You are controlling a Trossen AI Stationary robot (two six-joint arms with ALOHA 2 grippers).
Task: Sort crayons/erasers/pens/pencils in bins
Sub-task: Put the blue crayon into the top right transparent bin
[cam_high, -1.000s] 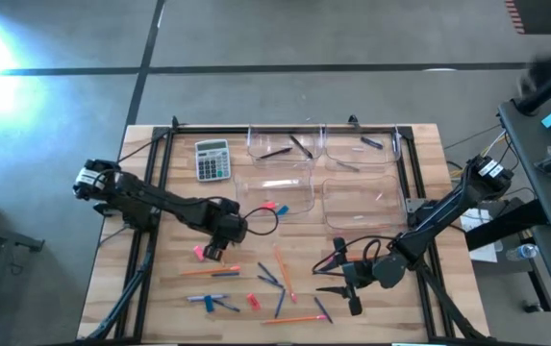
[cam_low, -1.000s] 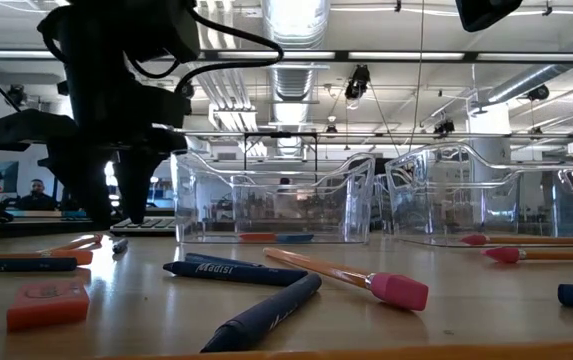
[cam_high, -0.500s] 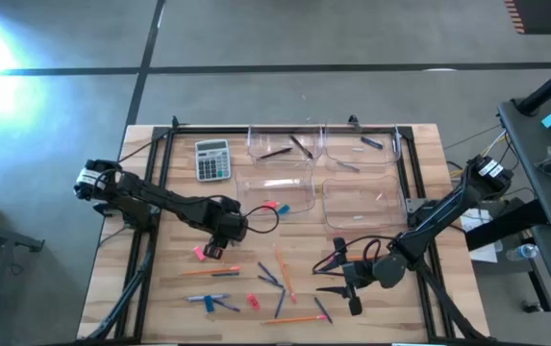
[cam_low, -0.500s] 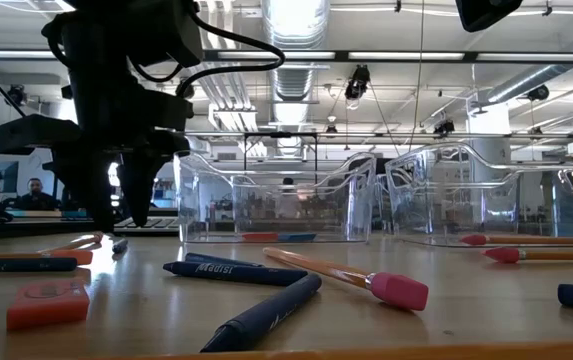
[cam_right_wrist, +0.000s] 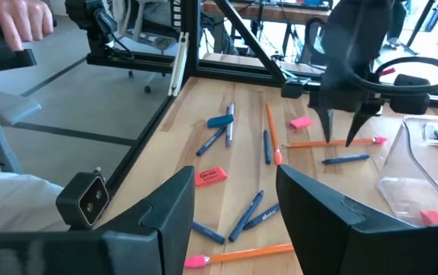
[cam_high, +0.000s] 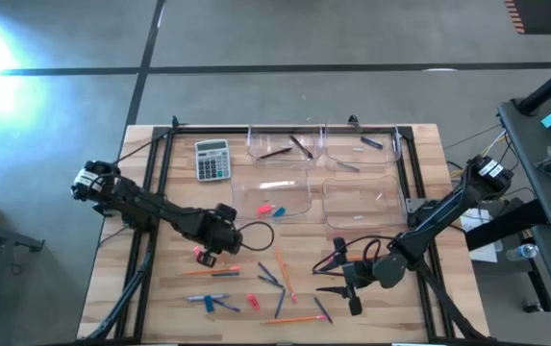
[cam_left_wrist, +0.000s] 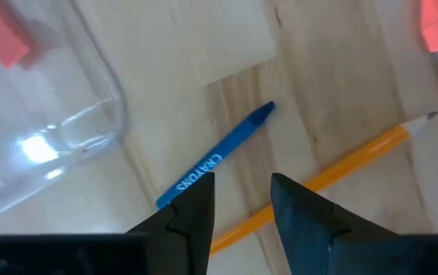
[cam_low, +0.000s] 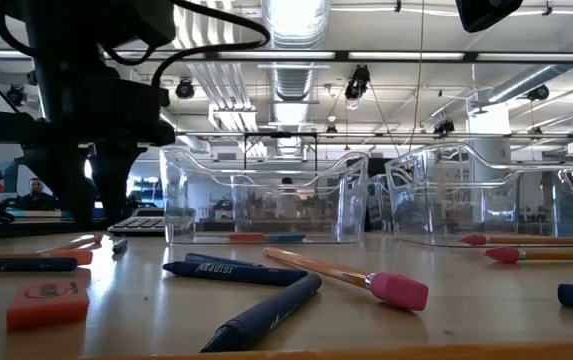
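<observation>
Fingers [cam_left_wrist: 192, 218] of left gripper [cam_left_wrist: 241, 200] spread, empty, above orange pencil [cam_left_wrist: 333, 172], around its middle.

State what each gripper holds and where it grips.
Nothing is held. The left gripper hangs open over a blue crayon and a pencil; the right gripper waits open.

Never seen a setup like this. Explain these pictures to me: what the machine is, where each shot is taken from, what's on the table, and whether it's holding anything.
It is a robot with two dark arms at a wooden table. One camera looks straight down, one sits at table height, and one rides on each wrist. The left end effector hangs low over a blue crayon and an orange pencil, its fingers apart with nothing between them. The right end effector waits open and empty on its own side. Four clear bins stand along the far half, beside a grey calculator. Loose pencils, crayons and pink erasers lie scattered at the front.
</observation>
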